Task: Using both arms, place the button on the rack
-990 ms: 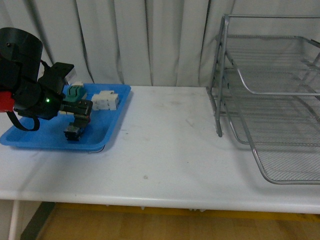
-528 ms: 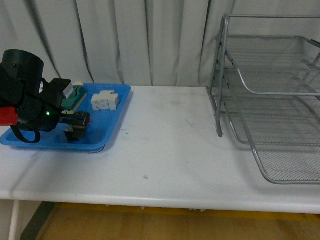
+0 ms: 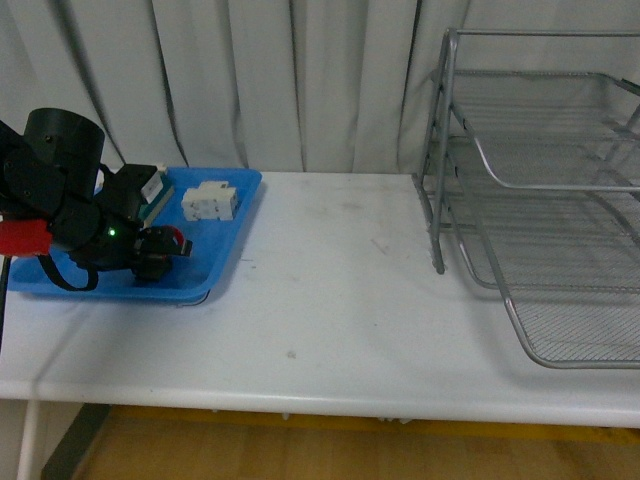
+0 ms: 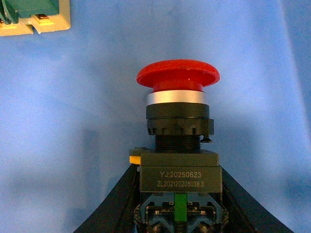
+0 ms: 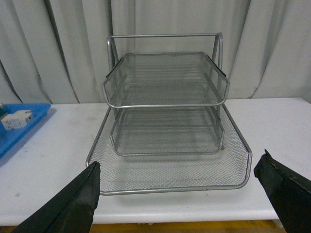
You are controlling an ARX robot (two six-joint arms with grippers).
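Gripping the button (image 4: pixel 178 92), left gripper (image 4: pixel 178 194) over blue tray (image 4: pixel 73 121); right wrist view reveals right gripper (image 5: pixel 177 165) gaping before rack (image 5: pixel 165 104).

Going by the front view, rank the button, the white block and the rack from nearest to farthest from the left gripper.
1. The button: between the left gripper's jaws, in the blue tray on the left.
2. The white block: further back in the same tray, a little to the right.
3. The rack: far off on the right side.
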